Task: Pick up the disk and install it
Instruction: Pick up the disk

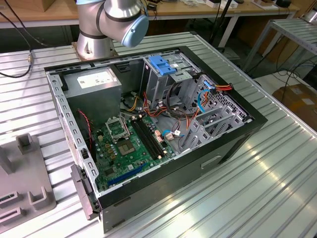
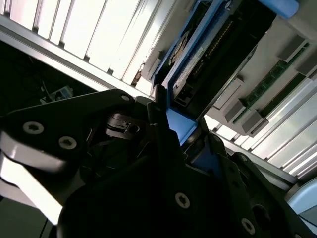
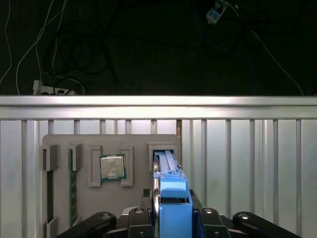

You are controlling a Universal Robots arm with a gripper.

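The table (image 1: pixel 267 183) carried the open case (image 1: pixel 163 184), with the tray (image 1: pixel 20 193) apart from it, toward the exterior view's left. In the first wrist view the disk (image 3: pixel 173 206) stood on edge at a tray slot, near the chip (image 3: pixel 113 166); whether it was seated or clear, I could not tell. The gripper (image 3: pixel 173 220) was clamped on its blue end, fingers (image 2: pixel 159 131) flanking the rail. Held by plastic at one end, the disk could tilt and jam against the slot wall. Cables (image 1: pixel 173 106) by the cage (image 1: pixel 157 82) might snag it. The arm (image 1: pixel 111 20) rose behind the case, wrist aimed along the disk.
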